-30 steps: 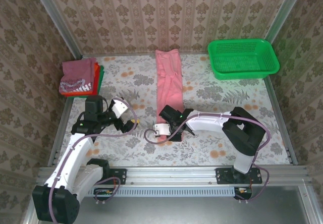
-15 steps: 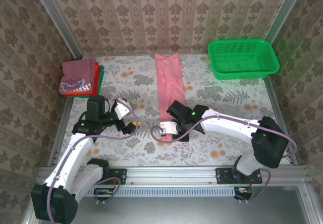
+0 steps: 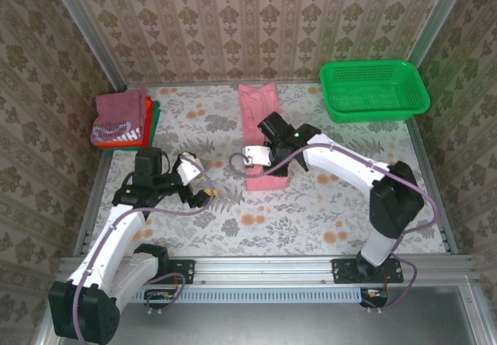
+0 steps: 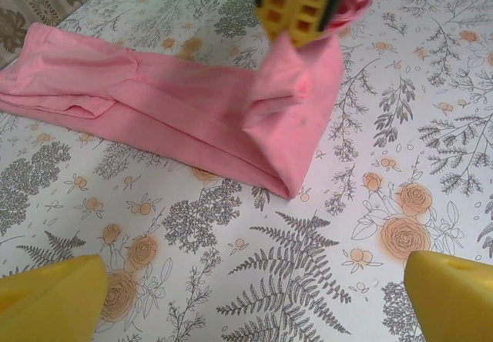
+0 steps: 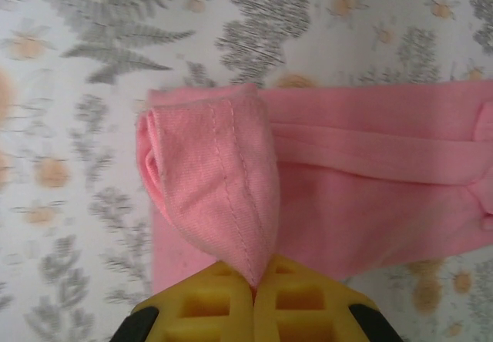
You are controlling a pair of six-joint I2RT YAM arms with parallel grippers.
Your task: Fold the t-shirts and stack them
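Left gripper [image 3: 205, 196]: jaws spread wide with nothing between them, hanging over the bare floral table [image 3: 311, 213] toward its near-left part. In the left wrist view its two yellow fingertips [image 4: 50, 296] sit at the lower corners, with patterned surface between them. Right gripper [image 3: 272, 169]: jaws pressed together, pinching the near end of the salmon-pink t-shirt [image 3: 258, 106], just beyond and to the right of the left gripper, around mid-table. In the right wrist view its yellow fingertips [image 5: 308, 280] meet on a hemmed fold of the cloth, which rises off the table in a loose peaked loop. The lifted end is doubled back over the strip below it, and the fold line nearest the arms rests on the table. The rest of the shirt lies flat as a long narrow strip running to the far edge of the table at mid-width. Far-left corner: stack of folded t-shirts [image 3: 120, 120], a maroon one with white print on top, red-orange and green edges showing along its right side. Far-right corner: green plastic mesh basket [image 3: 373, 110], well apart from the pink shirt.
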